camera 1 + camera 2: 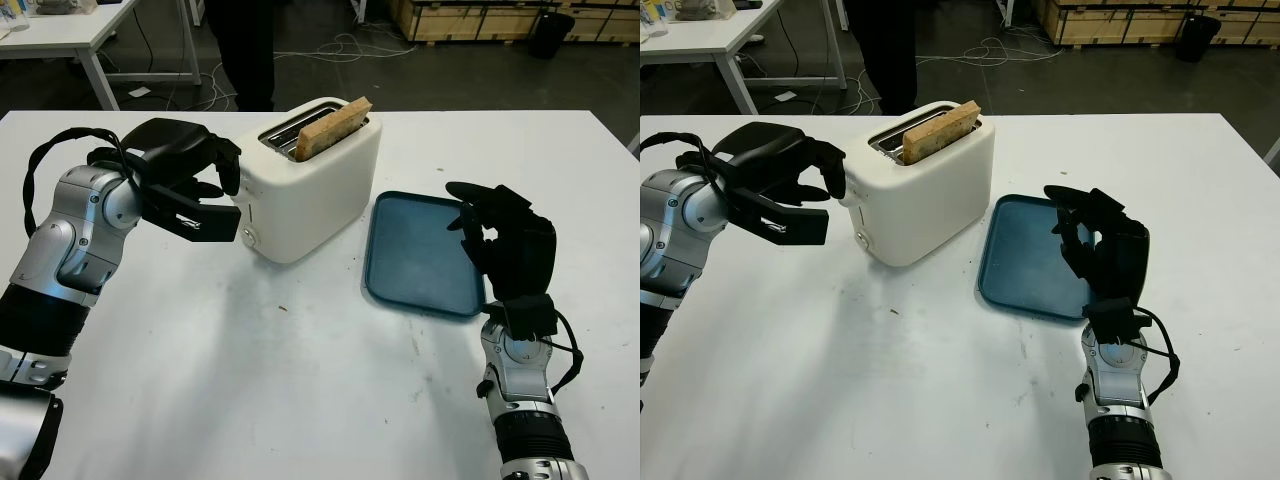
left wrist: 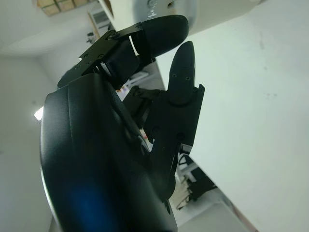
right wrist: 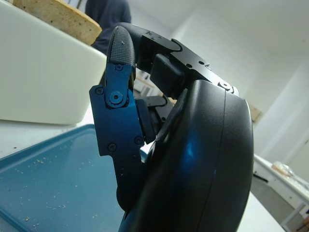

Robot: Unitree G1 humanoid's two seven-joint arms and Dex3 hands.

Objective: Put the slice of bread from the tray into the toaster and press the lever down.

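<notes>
Bread slice (image 1: pixel 333 128) stands in toaster (image 1: pixel 310 185) slot. Left hand (image 1: pixel 185 180) nearer, curled, holding nothing, at toaster's lever end. Right hand (image 1: pixel 505 245) curled, holding nothing, over tray (image 1: pixel 415 255) beside toaster.

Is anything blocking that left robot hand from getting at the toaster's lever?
Nothing visible does. The left robot hand is right beside the toaster at its lever end, with the bread already standing in the slot.

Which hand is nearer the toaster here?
Left. The left hand is at the toaster's lever end; the right hand is over the tray's far edge, away from it.
</notes>
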